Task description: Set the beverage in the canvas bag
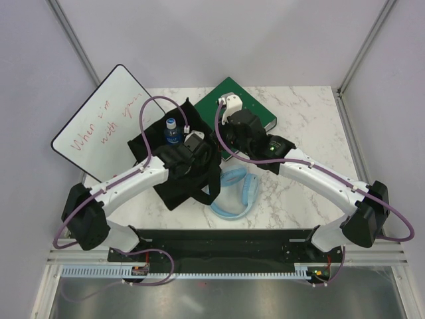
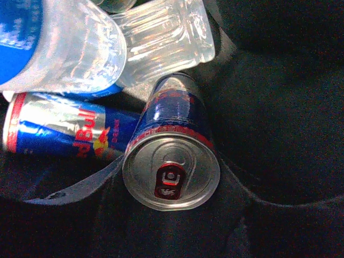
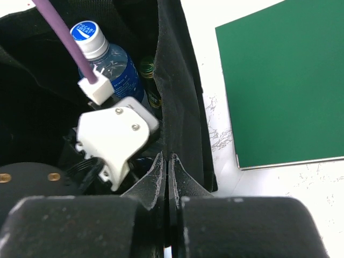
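The black canvas bag [image 1: 178, 189] stands open left of centre. My left gripper [image 1: 194, 147] reaches down into it. In the left wrist view a blue and silver can [image 2: 171, 172] lies inside the bag [image 2: 279, 107], its top towards the camera. My own fingers do not stand out from the dark fabric there. A second can [image 2: 64, 131] and a blue-labelled water bottle [image 2: 59, 48] lie beside it. My right gripper [image 3: 167, 158] is shut on the bag's rim [image 3: 177, 80] and holds that side up.
A green binder [image 1: 249, 109] lies right behind the bag, also in the right wrist view [image 3: 279, 80]. A whiteboard [image 1: 106, 123] leans at the left. A light blue pair of headphones [image 1: 236, 193] lies in front of the bag. A clear bottle [image 2: 161, 37] is in the bag.
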### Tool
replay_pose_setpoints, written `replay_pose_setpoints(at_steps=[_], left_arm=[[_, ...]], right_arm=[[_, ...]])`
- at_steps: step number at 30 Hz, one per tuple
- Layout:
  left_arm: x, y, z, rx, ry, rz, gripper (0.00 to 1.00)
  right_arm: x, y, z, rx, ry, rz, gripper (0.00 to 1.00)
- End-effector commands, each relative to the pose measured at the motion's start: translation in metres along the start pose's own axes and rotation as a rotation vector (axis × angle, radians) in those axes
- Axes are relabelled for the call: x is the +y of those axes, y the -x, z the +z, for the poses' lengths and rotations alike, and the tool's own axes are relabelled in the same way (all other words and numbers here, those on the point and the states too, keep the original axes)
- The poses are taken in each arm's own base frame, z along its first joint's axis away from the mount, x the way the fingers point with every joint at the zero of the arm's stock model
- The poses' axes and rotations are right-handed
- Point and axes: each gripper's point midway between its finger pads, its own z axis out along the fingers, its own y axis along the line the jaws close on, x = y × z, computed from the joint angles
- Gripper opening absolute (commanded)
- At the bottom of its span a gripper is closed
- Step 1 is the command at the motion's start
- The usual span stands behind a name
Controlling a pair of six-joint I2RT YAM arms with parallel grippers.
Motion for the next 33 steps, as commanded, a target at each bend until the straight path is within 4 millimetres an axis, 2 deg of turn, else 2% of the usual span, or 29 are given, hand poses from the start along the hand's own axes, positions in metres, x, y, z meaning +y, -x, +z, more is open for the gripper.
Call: replay_pose_setpoints(at_steps=[1,3,6,13,17,21,24,25,28,33], left_arm=[[-0.007,0.032,-0.050,-0.099,-0.096,-0.094,0.66],[-0.007,0.043,-0.065,-0.140,-0.124,-0.111,0.76],[-0.010,0.053,-0.082,-0.174,-0.167,-0.118,0.85],[0.001,0.083,-0.130,-0.303,-0.205,-0.134,0.89],[0.010,0.110,-0.170,-0.424,-0.235,-0.137,0.89],[0.021,0.128,-0.201,-0.526,-0.245,-0.131,0.88],[0.026,0.138,-0.222,-0.610,-0.271,-0.118,0.89],[0.026,0.138,-0.225,-0.619,-0.278,-0.112,0.90],[0.029,0.139,-0.234,-0.648,-0.291,-0.111,0.90],[0.034,0.136,-0.244,-0.707,-0.319,-0.120,0.90]], right_arm=[[0.004,0.031,-0.008,-0.119,0.017,0.018,0.00],[0.004,0.031,-0.008,-0.119,0.015,0.020,0.00],[0.003,0.030,-0.008,-0.119,0.012,0.021,0.00],[0.004,0.027,-0.007,-0.110,0.020,0.033,0.00],[0.005,0.026,-0.008,-0.105,0.021,0.033,0.00],[0.007,0.029,-0.009,-0.107,0.030,0.035,0.03],[0.014,0.036,-0.012,-0.116,0.061,0.045,0.19],[0.016,0.039,-0.014,-0.120,0.067,0.047,0.29],[0.020,0.049,-0.020,-0.135,0.084,0.049,0.42],[0.025,0.070,-0.033,-0.161,0.100,0.042,0.52]])
